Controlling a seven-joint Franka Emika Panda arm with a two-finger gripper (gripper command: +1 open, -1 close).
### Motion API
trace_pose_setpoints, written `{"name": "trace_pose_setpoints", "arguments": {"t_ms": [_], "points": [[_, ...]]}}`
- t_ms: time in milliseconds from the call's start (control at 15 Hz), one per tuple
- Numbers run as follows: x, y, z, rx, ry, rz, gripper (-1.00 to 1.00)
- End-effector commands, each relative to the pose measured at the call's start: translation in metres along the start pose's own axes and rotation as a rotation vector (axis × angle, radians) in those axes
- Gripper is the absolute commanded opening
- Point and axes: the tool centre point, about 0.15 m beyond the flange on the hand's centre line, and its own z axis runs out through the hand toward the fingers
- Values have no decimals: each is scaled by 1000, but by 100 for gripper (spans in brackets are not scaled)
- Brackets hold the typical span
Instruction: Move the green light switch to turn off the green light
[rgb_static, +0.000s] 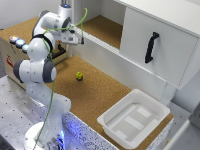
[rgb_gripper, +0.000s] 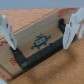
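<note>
The switch looks like a black bar (rgb_gripper: 37, 57) lying along the top of a wooden box (rgb_gripper: 42, 30). In the wrist view my gripper (rgb_gripper: 38, 47) is open, with one white finger (rgb_gripper: 6, 31) on each side and the tips down at the bar's two ends. The exterior view shows the gripper (rgb_static: 64, 49) lowered over the box (rgb_static: 10, 55) at that view's left, close to a black part (rgb_static: 60, 51). Three round lamps (rgb_static: 20, 43) sit in a row on the box. I cannot tell which is the green light, or whether it is lit.
A small yellow-green block (rgb_static: 79, 75) lies on the cork tabletop. A white bin (rgb_static: 135, 117) stands at the exterior view's lower right. Behind are a white cabinet door with a black handle (rgb_static: 151, 47) and an open shelf (rgb_static: 102, 27).
</note>
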Motion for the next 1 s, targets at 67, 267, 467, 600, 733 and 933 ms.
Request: {"name": "trace_pose_setpoints", "arguments": {"t_ms": [67, 267, 467, 600, 733, 933], "points": [[22, -66, -24, -8, -190, -390, 100], [29, -99, -17, 34, -137, -487, 100], [39, -133, -27, -26, -40, -465, 100], [46, -145, -28, 5, -17, -443, 100], [57, -159, -20, 44, 4, -403, 100], [62, -172, -13, 7, 101, -266, -100]]}}
